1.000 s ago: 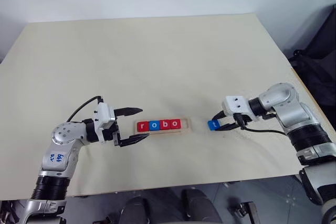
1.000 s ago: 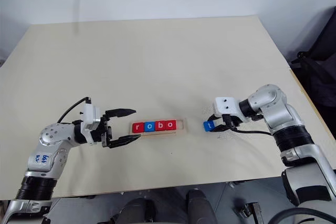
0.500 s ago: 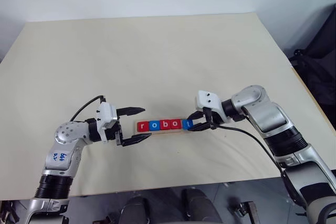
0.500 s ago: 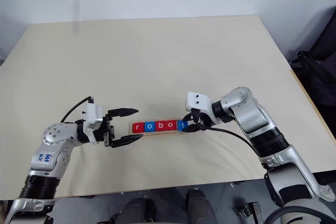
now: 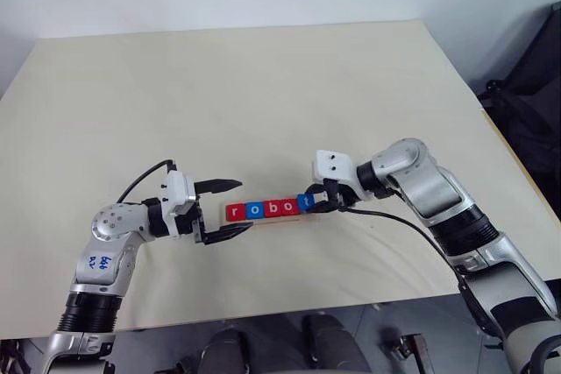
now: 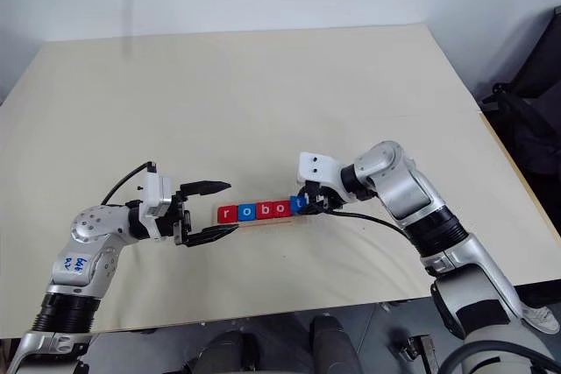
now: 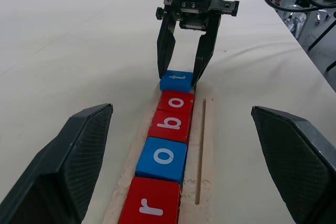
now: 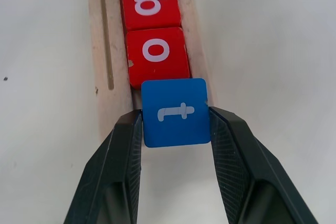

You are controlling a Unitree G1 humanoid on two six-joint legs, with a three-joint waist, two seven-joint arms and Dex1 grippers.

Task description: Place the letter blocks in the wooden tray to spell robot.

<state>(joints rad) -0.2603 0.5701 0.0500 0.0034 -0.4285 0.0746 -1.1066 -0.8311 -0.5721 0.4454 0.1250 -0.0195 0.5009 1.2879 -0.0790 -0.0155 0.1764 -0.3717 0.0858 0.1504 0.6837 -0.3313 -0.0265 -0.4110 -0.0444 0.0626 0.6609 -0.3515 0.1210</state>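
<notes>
The wooden tray (image 5: 282,218) lies across the table's front middle. In it stand a red r (image 5: 234,211), a blue o (image 5: 254,210), a red b (image 5: 273,208) and a red o (image 5: 289,207) in a row. My right gripper (image 5: 312,202) is shut on the blue t (image 8: 176,112), which sits at the row's right end against the red o (image 8: 157,51), slightly higher than the others. Whether the t rests in the tray I cannot tell. My left gripper (image 5: 240,207) stands open at the tray's left end, its fingers either side of the r (image 7: 148,208).
The cream table (image 5: 263,102) stretches bare behind the tray. Its front edge lies close below the arms. Dark equipment (image 5: 535,85) stands off the table's right side.
My right gripper has carried the blue t leftward from out on the table to the right end of the row in the tray. The left gripper has stayed still and open.
</notes>
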